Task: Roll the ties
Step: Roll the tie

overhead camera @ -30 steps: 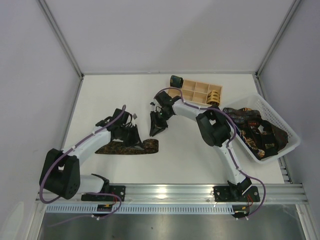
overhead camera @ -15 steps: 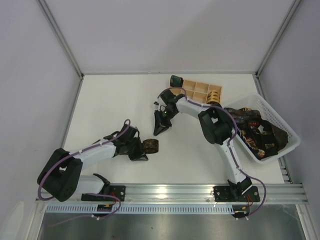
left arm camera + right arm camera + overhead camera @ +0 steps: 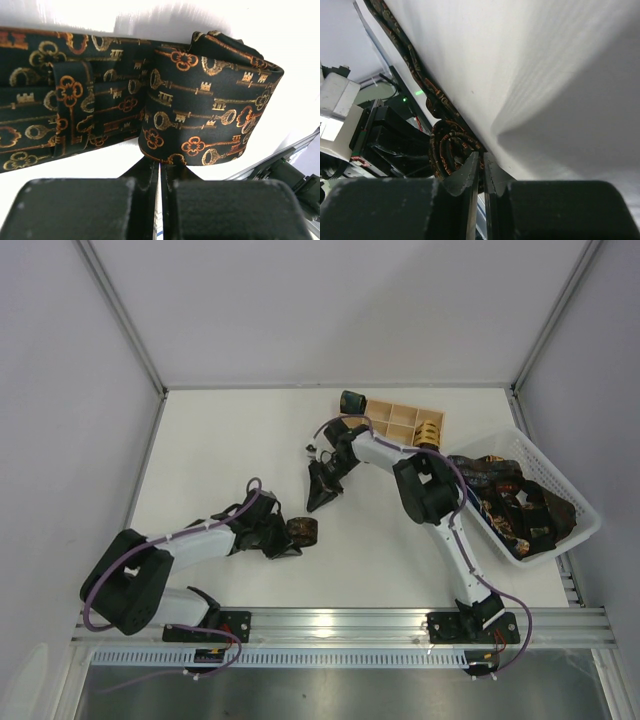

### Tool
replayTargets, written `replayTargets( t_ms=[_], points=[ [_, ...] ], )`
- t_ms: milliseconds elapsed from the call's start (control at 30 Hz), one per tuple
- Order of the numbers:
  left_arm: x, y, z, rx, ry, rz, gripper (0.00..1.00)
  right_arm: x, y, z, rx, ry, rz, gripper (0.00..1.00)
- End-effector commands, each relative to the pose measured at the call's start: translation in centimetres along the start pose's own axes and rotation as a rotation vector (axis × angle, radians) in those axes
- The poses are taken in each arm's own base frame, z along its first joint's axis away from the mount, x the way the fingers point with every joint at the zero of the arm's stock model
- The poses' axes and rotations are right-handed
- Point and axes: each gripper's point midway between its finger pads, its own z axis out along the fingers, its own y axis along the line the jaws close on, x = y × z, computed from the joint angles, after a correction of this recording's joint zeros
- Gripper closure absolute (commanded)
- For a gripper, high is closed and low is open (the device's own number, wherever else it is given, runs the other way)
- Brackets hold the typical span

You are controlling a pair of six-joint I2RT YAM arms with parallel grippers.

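Low and left of centre in the overhead view, the left gripper (image 3: 160, 167) is lying close to the white table (image 3: 200, 440) with its jaws pressed fully together, their tips reaching the lower edge of a dark tie (image 3: 210, 125) patterned with gold and orange keys. Whether any cloth is being pinched cannot be told. The tie's right part is sitting wound into a coil, while a flat stretch is running off toward the left of the wrist view. Near the middle of the overhead frame, the right gripper (image 3: 481, 162) is pointing down at the table, close beside the coil, its jaws drawn to a narrow slit with nothing showing between them. Toward the upper middle, a dark green coil (image 3: 352, 401) is sitting just beside the left end of the wooden tray (image 3: 395, 420), and a tan-gold coil (image 3: 430, 430) is resting in the tray's right end. At the right, a white basket (image 3: 580, 525) is holding a heap of unrolled ties (image 3: 510, 505).
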Motion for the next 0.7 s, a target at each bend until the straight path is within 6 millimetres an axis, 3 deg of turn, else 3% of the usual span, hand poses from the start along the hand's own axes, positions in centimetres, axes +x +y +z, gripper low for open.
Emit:
replayTargets(
  t_ms=[0,67,400,500,667],
  points=[
    [-0.3,-0.2,0.4,0.003,-0.019,-0.008,0.99,0.8,1.5,0.9,-0.053,0.041,-0.024,0.87],
    [-0.2,0.0,0.4,-0.001,-0.014,-0.009,0.99,0.8,1.9,1.1,-0.062,0.038,-0.033,0.88],
    [0.1,0.6,0.8,-0.017,-0.001,-0.004,0.99,4.5,2.7,2.0,-0.114,0.111,-0.036,0.88],
    [0.1,0.7,0.7,-0.022,-0.002,-0.006,0.99,3.5,2.3,1.3,-0.113,0.087,-0.021,0.89],
    [0.4,0.9,0.6,-0.019,-0.001,-0.006,0.99,0.1,2.1,-0.7,-0.101,-0.036,0.011,0.89]
  ],
)
